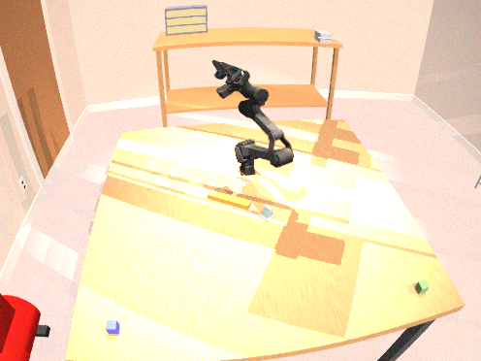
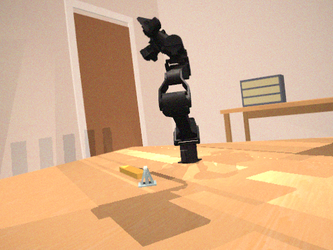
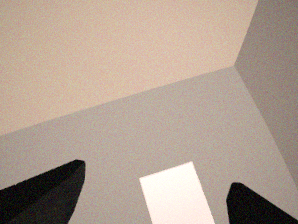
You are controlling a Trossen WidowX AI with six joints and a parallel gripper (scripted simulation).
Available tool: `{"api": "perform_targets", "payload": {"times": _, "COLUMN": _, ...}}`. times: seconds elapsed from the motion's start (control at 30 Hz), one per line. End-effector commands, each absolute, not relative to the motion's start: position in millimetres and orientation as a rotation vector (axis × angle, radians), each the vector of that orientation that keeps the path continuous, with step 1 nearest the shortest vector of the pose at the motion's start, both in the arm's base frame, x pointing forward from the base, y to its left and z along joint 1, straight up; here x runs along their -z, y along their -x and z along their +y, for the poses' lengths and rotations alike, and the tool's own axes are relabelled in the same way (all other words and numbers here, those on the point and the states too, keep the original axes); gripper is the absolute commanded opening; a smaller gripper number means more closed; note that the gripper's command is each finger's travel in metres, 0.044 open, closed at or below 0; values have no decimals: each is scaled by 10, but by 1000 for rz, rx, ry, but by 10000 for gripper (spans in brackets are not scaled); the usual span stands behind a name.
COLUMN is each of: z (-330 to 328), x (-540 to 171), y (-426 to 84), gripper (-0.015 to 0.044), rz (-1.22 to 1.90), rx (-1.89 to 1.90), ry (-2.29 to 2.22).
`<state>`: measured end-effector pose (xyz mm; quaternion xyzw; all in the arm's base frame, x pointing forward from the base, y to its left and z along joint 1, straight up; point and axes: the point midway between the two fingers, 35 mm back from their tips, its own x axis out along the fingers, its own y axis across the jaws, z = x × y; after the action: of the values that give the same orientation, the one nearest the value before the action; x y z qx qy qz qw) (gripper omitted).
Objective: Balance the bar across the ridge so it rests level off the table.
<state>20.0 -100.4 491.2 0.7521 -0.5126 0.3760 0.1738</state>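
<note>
The gripper (image 1: 219,66) is raised high above the table (image 1: 194,272), over its far side, with nothing between its parted fingers. Well below it and nearer the camera in the top view, the bar (image 1: 229,199) lies flat on the table. The ridge (image 1: 267,212) stands just beside the bar's right end in that view; whether the two touch cannot be made out. Behind the gripper, past the table's far edge, stands a shelf unit (image 1: 247,44), with a small drawer box (image 1: 186,19) on its top at the left and a small block (image 1: 323,35) at the right. Far below, near the table's front edge, one cube (image 1: 112,327) sits to the left and another cube (image 1: 422,286) to the right.
</note>
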Motion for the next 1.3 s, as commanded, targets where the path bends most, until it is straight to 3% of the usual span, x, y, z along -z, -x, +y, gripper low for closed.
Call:
{"api": "perform_targets", "payload": {"times": 0.0, "z": -1071, "x": -4945, "y": -69, "gripper": 315, "rz": -1456, "rx": -1177, "ry": -2177}}
{"api": "perform_targets", "payload": {"times": 0.63, "z": -1601, "x": -4852, "y": 387, "gripper": 315, "rz": -1518, "rx": -1667, "ry": -2390}}
{"api": "perform_targets", "payload": {"times": 1.27, "z": -2311, "x": -4444, "y": 423, "gripper": 315, "rz": -1687, "rx": -2037, "ry": -2618}}
